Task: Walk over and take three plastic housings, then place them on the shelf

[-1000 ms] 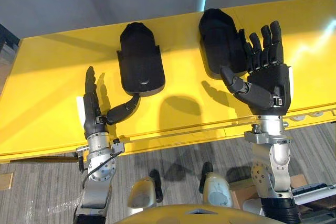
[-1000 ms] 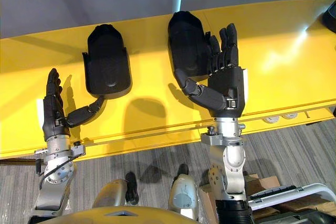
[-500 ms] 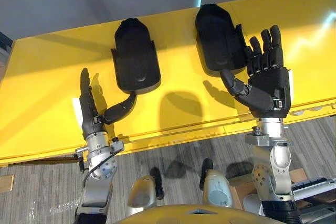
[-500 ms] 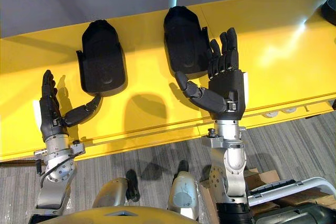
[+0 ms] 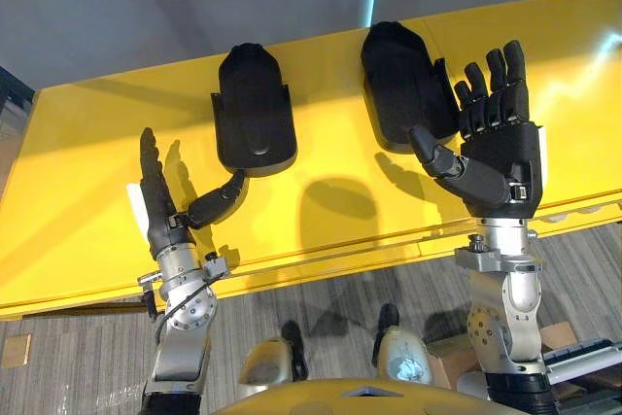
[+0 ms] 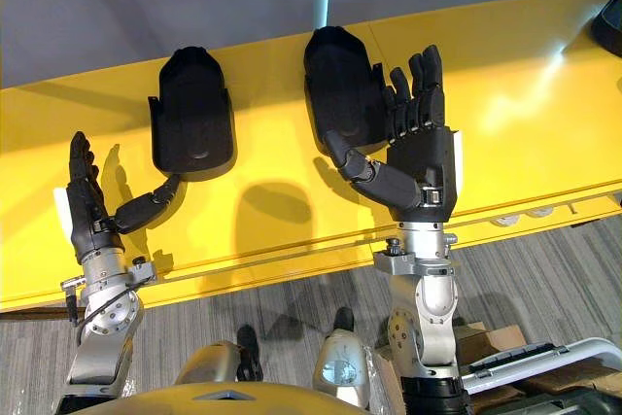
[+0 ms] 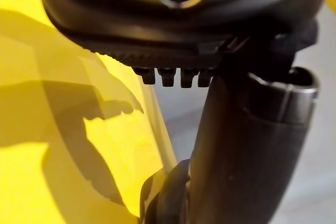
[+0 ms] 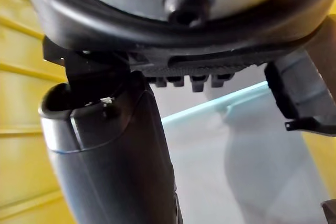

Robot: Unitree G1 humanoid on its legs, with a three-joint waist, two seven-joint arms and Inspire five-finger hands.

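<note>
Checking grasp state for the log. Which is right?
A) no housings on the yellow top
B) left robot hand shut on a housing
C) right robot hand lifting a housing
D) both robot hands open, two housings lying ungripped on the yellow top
D: the left robot hand and right robot hand have straight fingers and grip nothing, while the left housing and right housing lie flat on the yellow top.

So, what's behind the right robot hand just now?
The right robot hand, open, covers the near right edge of one black housing lying on the yellow surface. Whether it touches the housing can't be seen.
</note>
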